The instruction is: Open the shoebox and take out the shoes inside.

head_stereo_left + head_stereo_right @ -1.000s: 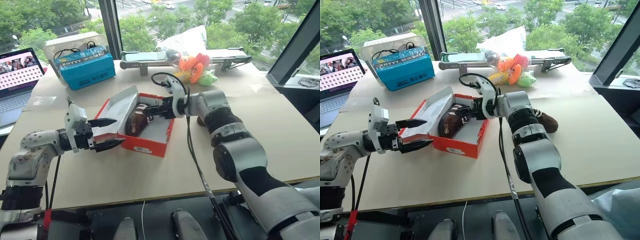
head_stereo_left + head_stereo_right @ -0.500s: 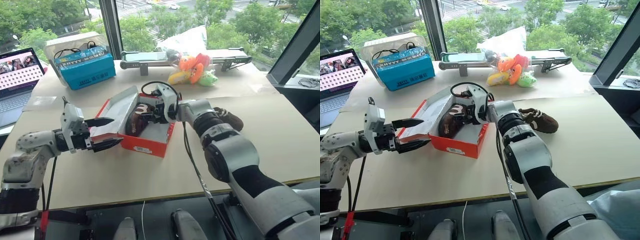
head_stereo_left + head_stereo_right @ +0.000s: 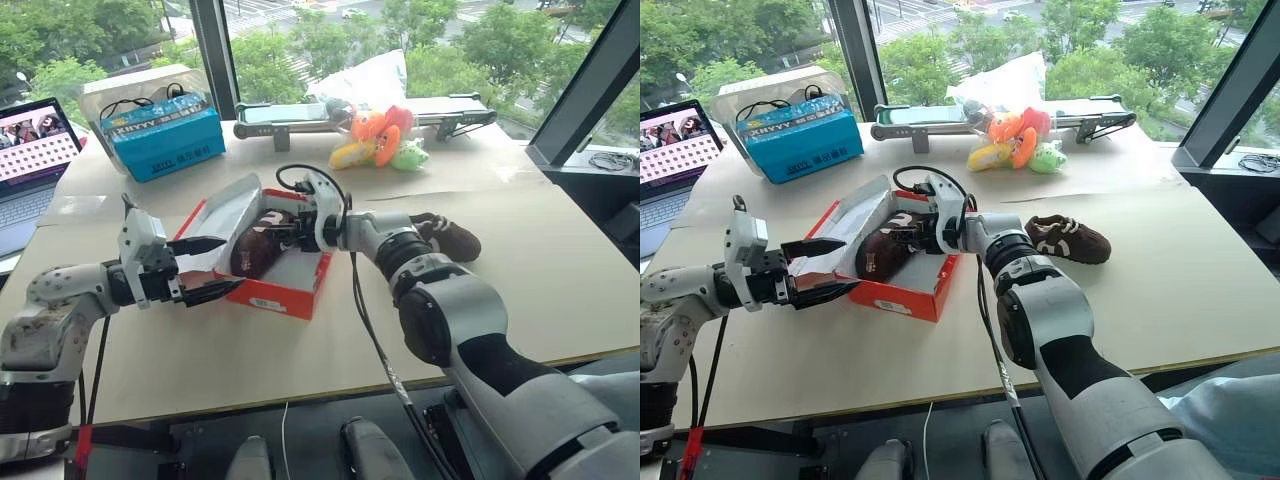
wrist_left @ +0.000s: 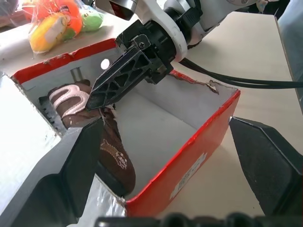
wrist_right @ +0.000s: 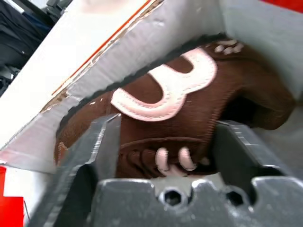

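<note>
The red cardboard shoebox [image 3: 270,262] sits centre-left on the counter [image 3: 520,300], lid up. The right gripper [image 4: 102,97], jaws part-closed, straddles the dark brown fuzzy shoe [image 5: 189,109] inside, seemingly not yet clamped: squeeze firmly before lifting. The left gripper [image 3: 205,268], jaws wide, flanks the box's corner.

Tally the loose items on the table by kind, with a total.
Brown shoes: 2 (one in the red shoebox, at; one out on the table at)
Boxes: 2 (red shoebox; blue box)
Laptops: 1
Bags of plush toys: 1
Total: 6
</note>
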